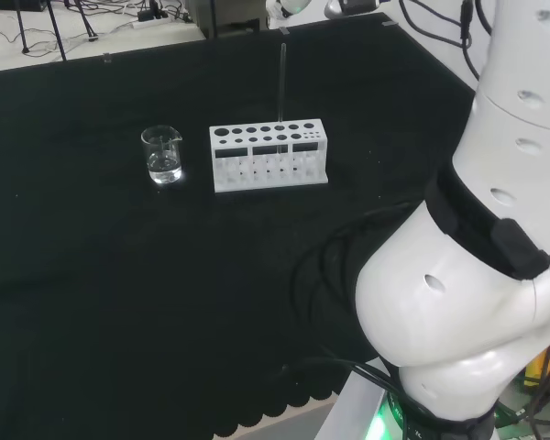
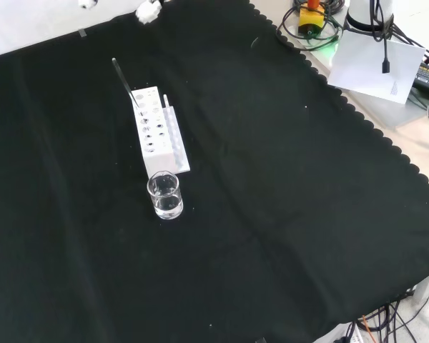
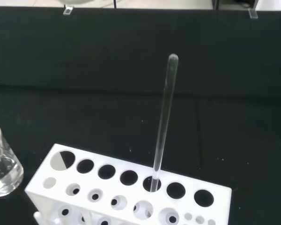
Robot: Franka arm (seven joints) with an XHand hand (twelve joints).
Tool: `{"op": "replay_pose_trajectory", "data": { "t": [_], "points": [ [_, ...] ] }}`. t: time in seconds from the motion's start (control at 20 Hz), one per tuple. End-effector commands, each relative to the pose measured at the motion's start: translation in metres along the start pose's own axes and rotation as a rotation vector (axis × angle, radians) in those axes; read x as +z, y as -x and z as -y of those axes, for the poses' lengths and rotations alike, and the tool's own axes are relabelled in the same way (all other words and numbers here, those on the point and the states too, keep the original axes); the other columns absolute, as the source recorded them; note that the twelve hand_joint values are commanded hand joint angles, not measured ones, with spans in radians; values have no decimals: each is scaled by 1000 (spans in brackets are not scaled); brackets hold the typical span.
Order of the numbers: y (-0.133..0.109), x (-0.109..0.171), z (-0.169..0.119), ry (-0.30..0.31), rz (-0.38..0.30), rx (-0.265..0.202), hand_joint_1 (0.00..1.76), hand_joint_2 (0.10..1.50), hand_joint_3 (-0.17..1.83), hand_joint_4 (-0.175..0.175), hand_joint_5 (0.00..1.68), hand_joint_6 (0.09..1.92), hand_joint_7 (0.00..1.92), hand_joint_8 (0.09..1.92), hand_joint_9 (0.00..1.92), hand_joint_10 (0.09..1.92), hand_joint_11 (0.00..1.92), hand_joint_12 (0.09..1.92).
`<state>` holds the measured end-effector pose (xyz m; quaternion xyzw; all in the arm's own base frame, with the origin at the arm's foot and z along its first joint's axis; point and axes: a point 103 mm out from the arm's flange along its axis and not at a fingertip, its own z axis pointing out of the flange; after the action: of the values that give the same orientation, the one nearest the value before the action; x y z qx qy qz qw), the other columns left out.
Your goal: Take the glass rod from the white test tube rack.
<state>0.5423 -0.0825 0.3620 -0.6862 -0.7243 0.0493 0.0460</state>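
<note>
Where the black cloth (image 1: 165, 302) covers the worktop, it lies flat and dark across nearly the whole head view, its scalloped hem showing at the near edge there and along the right side in the front view. Beyond the cloth, the head view takes in a pale floor with cables and stand legs at the far side, and the front view shows a white sheet (image 2: 375, 64), cables and a yellow and red device (image 2: 311, 18) off the cloth at the upper right. The arm (image 1: 467, 275) rises as big white links at the right of the head view, a black band round one of them, well apart from the ware. At the top edge of the front view two small white and black tips of the hand (image 2: 149, 11) reach in above the rack; whether its fingers are straight or curled I cannot tell. The white test tube rack (image 1: 269, 158) stands on the cloth toward the far side in the head view, two rows of round holes in its top. Just beside it, at its left in the head view, a small clear beaker (image 1: 162, 154) holds a little clear liquid. The glass rod (image 3: 163, 126) stands nearly upright in a hole of the rack's back row, touched by nothing. No writing can be read on any of these.
</note>
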Motion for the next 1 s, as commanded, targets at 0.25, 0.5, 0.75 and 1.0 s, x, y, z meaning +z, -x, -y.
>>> {"op": "replay_pose_trajectory", "data": {
  "t": [0.25, 0.5, 0.75, 1.0],
  "points": [
    [17, 41, -31, -26, -31, -28, 659, 825, 625, -175, 362, 137, 113, 932, 334, 895, 256, 1420],
    [15, 54, -38, -41, -39, -37, 643, 837, 619, -175, 385, 158, 131, 937, 358, 894, 266, 1418],
    [15, 67, -42, -55, -41, -40, 636, 849, 602, -175, 388, 201, 162, 936, 394, 885, 277, 1411],
    [17, 81, -46, -84, -57, -21, 630, 859, 589, -175, 369, 251, 214, 939, 430, 883, 285, 1410]
  ]
}}
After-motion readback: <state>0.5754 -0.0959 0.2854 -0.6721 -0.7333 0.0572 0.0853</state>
